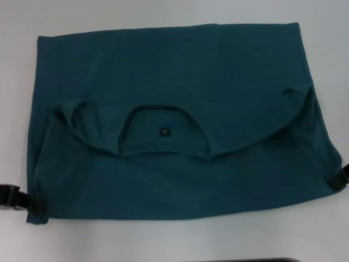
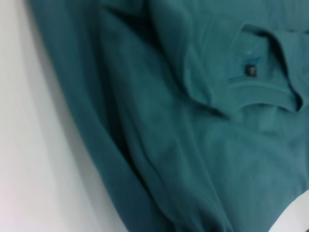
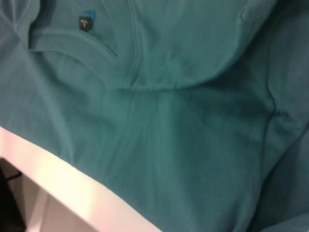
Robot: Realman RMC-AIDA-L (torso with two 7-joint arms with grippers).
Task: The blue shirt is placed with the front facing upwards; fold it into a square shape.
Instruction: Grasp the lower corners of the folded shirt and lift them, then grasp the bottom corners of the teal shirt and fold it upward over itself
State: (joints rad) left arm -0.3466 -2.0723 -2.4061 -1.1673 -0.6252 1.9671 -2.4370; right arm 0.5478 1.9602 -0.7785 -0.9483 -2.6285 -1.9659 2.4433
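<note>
The blue shirt (image 1: 174, 82) lies flat on the white table (image 1: 163, 240). Its shoulder part is folded over the body, so the round collar (image 1: 163, 143) with the small black neck label (image 1: 164, 131) sits in the middle. My left gripper (image 1: 22, 201) is at the shirt's near left corner and touches the fabric edge. My right gripper (image 1: 339, 179) is at the near right edge, against the cloth. The left wrist view shows the shirt (image 2: 169, 145) and label (image 2: 250, 70) close up. The right wrist view shows the shirt (image 3: 169, 135) and label (image 3: 84, 23). No chest lettering shows.
White table (image 2: 29, 145) surrounds the shirt on all sides. The table's front edge (image 3: 58, 179) shows in the right wrist view, with dark floor beyond it. A dark strip (image 1: 245, 260) lies at the near border of the head view.
</note>
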